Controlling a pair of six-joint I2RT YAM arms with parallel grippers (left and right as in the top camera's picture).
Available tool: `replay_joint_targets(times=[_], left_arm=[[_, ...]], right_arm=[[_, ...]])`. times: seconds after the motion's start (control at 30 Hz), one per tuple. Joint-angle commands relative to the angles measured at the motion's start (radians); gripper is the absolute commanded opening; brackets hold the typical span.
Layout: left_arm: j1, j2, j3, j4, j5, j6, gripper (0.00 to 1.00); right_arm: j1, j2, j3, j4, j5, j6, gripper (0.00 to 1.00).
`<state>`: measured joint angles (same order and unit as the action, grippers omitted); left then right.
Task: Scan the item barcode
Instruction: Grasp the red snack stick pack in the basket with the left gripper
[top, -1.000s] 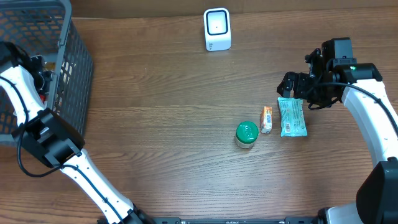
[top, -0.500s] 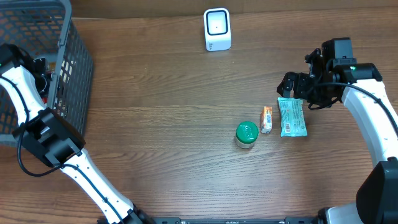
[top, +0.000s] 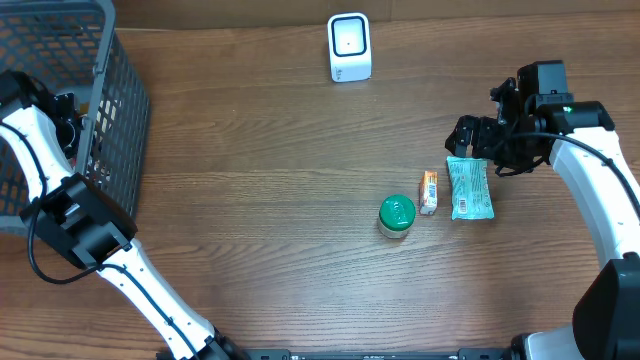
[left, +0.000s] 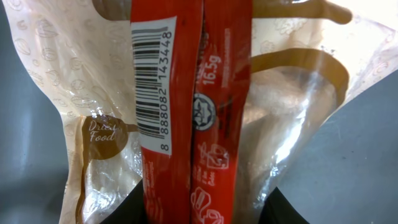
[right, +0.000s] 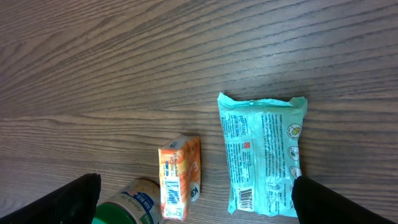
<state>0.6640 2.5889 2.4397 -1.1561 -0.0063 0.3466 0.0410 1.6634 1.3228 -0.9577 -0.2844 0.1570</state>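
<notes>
Your left gripper (top: 70, 128) is inside the basket (top: 120, 110) at the table's (top: 250, 200) left edge. A red barcoded packet (left: 186, 124) fills its view; it's clamped. Your right gripper (right: 196, 179) hangs spread wide over one teal packet (right: 264, 155), beside one orange box (right: 179, 177) and one green-lidded jar (top: 396, 214). One scanner (top: 349, 46) stands at the far edge, with open wood between.

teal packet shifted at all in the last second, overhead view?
No. The teal packet sits in the same spot relative to the white scanner, still beside the orange box.
</notes>
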Motion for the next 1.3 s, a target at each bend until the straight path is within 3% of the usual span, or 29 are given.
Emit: replay_joint_targets(times=[0.0,0.93,1.27], left_arm=[[0.008,0.052,0.005,-0.027,0.034,-0.041,0.04],[0.003,-0.499,0.037,-0.015,0.035,-0.458,0.04],[-0.031,-0.727,0.037,-0.059,0.174,-0.572,0.04]], right_arm=[[0.005,-0.018,0.008,0.005,-0.005,0.002,1.0],[0.005,-0.018,0.008,0.005,-0.005,0.002,1.0],[0.005,-0.018,0.008,0.005,-0.005,0.002,1.0]])
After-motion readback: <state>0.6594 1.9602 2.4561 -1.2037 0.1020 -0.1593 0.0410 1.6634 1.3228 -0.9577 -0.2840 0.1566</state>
